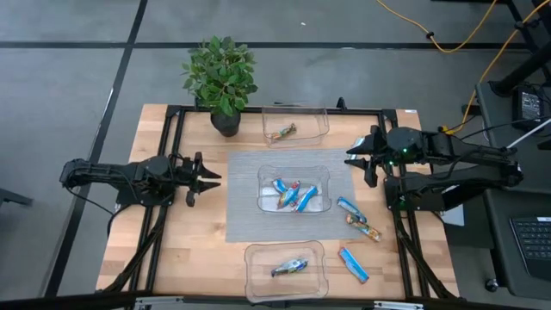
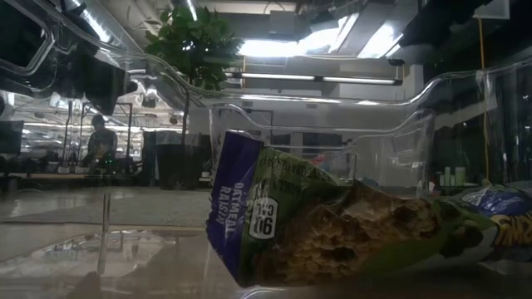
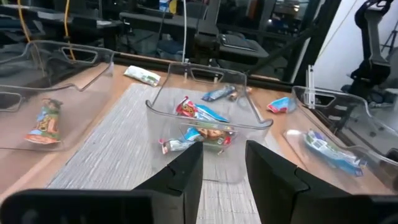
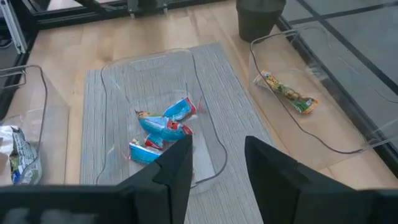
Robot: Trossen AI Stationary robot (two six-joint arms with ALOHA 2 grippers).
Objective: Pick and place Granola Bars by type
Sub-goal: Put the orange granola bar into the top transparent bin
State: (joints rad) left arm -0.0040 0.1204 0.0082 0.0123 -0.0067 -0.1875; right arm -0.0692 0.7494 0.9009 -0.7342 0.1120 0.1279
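We judge the sort barely begun — one bar lies in the far bin (image 1: 295, 126) at twelve o'clock, one in the near bin (image 1: 286, 269) at six. Several granola bars (image 1: 293, 195) fill the centre bin (image 1: 294, 189); three lie loose around four o'clock. The left gripper (image 1: 200, 178) at nine and the right gripper (image 1: 360, 156) at two hover with jaws spread, holding nothing.

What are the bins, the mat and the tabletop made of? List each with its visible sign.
Bins: the middle bin looks like clear glossy plastic; its contents show through its walls.
Mat: grey, apparently woven fabric or vinyl, with fine ribbing in the left wrist view.
Tabletop: pale wood, probably butcher block; plank seams and grain show.
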